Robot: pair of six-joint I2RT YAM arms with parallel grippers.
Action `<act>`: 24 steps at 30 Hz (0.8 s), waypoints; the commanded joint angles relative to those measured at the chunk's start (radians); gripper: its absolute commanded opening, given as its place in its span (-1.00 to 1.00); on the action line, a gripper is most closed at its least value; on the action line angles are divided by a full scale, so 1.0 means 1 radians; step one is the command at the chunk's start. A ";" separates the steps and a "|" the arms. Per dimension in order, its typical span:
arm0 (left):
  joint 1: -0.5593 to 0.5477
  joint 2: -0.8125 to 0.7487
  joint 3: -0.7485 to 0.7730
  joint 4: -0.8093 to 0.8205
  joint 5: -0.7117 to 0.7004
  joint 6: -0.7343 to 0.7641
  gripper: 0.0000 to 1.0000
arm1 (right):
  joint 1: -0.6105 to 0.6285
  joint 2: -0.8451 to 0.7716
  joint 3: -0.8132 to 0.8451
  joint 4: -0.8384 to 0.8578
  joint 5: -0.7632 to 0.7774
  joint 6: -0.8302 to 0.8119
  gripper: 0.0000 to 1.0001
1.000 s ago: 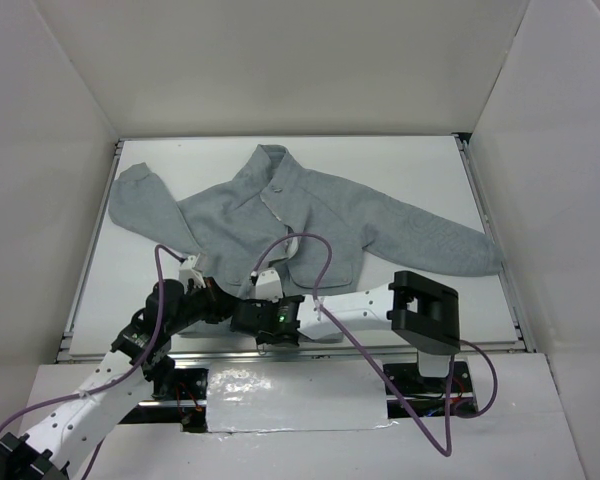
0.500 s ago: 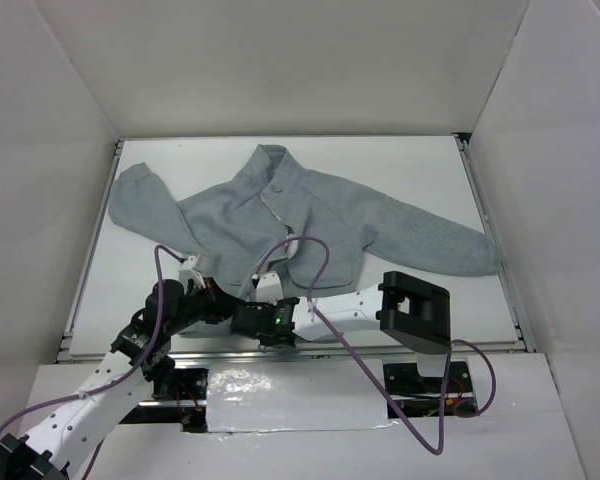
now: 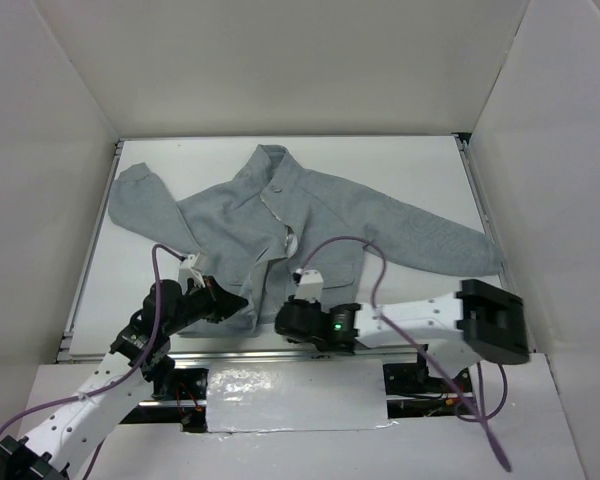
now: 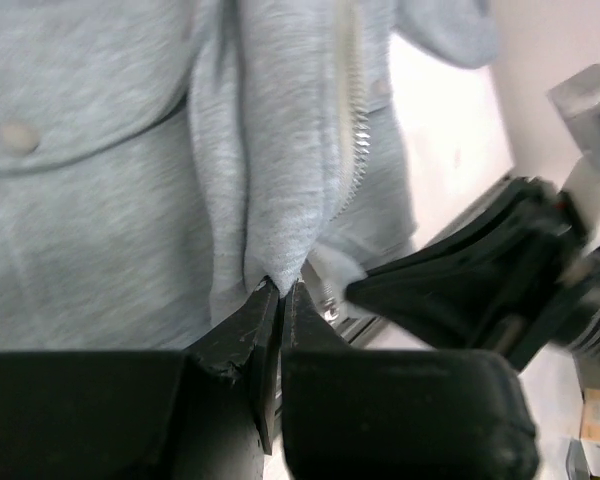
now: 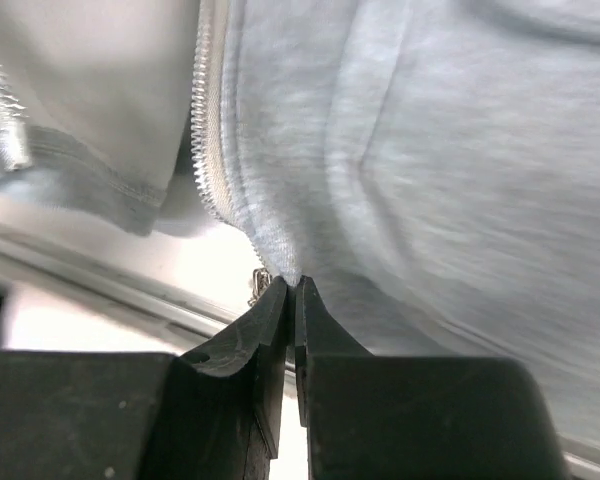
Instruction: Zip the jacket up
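The light-grey fleece jacket (image 3: pixel 315 210) lies front-up on the white table, collar at the far side, open at the bottom. My left gripper (image 3: pixel 242 300) is shut on the bottom hem corner of one front panel (image 4: pixel 280 250), beside the pale zipper teeth (image 4: pixel 350 130). My right gripper (image 3: pixel 286 303) is shut on the hem corner of the other panel (image 5: pixel 310 240). Its zipper teeth (image 5: pixel 208 130) run up to the left, and a small metal zipper piece (image 5: pixel 258 287) hangs just left of the fingertips. The two grippers are close together at the near edge.
The table's metal rail (image 3: pixel 230 345) runs just under both grippers. White walls (image 3: pixel 50 150) enclose the table on three sides. The right arm's black body (image 4: pixel 480 270) fills the right of the left wrist view. Purple cables (image 3: pixel 380 280) loop over the arms.
The right arm's elbow has swung far to the right and its wrist has shifted right. The bottom of the jacket front has opened a little between the two hems. The left arm has barely moved.
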 commanded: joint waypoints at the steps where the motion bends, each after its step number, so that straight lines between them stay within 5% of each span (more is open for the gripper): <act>1: 0.007 -0.009 0.000 0.184 0.066 -0.032 -1.00 | -0.008 -0.200 -0.158 0.317 0.130 0.041 -1.00; 6: 0.005 0.065 0.024 0.434 0.096 -0.063 -1.00 | -0.008 -0.404 -0.367 0.567 0.268 -0.012 -1.00; 13: 0.000 0.202 0.025 0.845 0.160 -0.115 -1.00 | -0.011 -0.530 -0.600 1.209 0.284 -0.324 -1.00; 24: -0.021 0.222 -0.011 1.057 0.197 -0.118 -1.00 | -0.043 -0.469 -0.534 1.359 0.172 -0.391 -1.00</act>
